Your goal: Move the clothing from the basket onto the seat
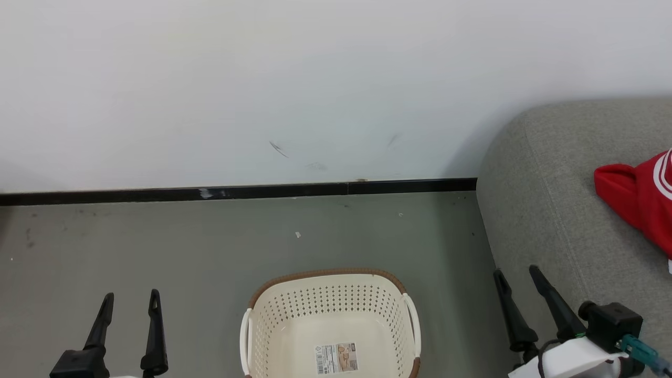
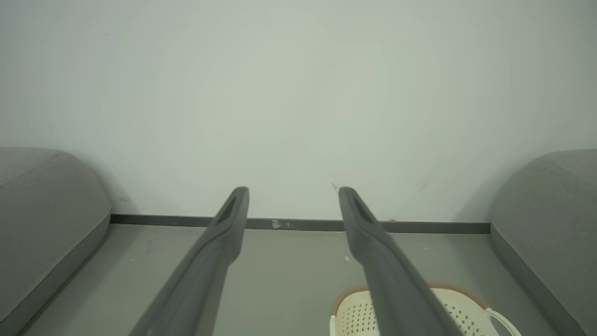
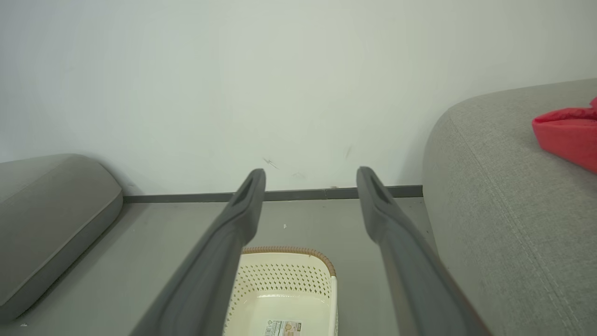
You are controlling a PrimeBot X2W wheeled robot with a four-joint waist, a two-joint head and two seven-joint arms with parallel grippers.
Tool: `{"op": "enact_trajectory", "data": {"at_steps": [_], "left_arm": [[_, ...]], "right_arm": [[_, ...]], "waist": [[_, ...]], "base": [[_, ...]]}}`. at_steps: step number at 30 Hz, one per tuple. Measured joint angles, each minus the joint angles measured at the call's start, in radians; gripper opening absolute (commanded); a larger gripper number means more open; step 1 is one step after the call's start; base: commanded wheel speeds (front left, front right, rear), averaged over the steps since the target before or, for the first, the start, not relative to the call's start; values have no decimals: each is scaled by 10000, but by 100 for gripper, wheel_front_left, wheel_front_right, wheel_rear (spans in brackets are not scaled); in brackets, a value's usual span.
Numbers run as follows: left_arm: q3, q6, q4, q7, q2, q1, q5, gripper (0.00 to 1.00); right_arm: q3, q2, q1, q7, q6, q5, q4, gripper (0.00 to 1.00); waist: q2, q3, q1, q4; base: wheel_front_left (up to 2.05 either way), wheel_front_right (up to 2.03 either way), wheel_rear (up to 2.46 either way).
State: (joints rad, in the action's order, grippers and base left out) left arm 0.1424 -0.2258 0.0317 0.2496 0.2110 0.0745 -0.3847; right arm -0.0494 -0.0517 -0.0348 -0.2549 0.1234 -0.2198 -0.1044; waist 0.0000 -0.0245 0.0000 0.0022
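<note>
I see grey floor (image 1: 210,252) meeting a white wall (image 1: 262,79). The empty basket (image 1: 325,302) stands on the floor, and the clothing (image 1: 640,202) lies on the seat (image 1: 541,210) past its rounded corner. Left gripper (image 1: 131,295) and right gripper (image 1: 516,271) gape, holding nothing.

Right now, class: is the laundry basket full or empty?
Empty: the basket has a bare cream floor with one label; its near edge is cut off.

The basket (image 1: 325,302) stands on the floor (image 1: 210,252), out from the wall (image 1: 315,79), with a label (image 1: 336,358) on its bottom. Just to its right is the seat (image 1: 546,210), far end against the wall. The clothing (image 1: 638,197) lies on the seat, well in from its left edge. Well left of the basket, a second cushioned seat (image 3: 51,219) also meets the wall. The left gripper (image 1: 131,298) hangs left of the basket and the right gripper (image 1: 516,272) by the seat's left edge.
</note>
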Motion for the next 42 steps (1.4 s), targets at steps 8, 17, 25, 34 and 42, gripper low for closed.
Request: {"op": "enact_trajectory", "data": {"at_steps": [8,17,25,34,42], "left_arm": [[0,8,31,0,-105,185,4,100],[-59,44,25,0,-98,357,90,100],[-136,44,-35,0,-92,360,173,100],[65,42,546,-19,-581,487,150,0],[13,184,535,-209,-644,553,-742,0]], "right_arm": [[-27,84,-427,0,0,155,73,100],[-4,96,-702,0,0,201,276,100],[-33,104,-734,0,0,219,408,100],[-77,213,-1141,12,-4,142,-163,0],[-286,228,-1267,12,-4,-734,15,0]], "waist": [[0,242,0,45],[1,373,0,96],[0,351,0,99],[0,338,0,93],[0,319,0,76]], "base": [[0,0,0],[0,0,0],[0,0,0],[0,0,0],[0,0,0]]}}
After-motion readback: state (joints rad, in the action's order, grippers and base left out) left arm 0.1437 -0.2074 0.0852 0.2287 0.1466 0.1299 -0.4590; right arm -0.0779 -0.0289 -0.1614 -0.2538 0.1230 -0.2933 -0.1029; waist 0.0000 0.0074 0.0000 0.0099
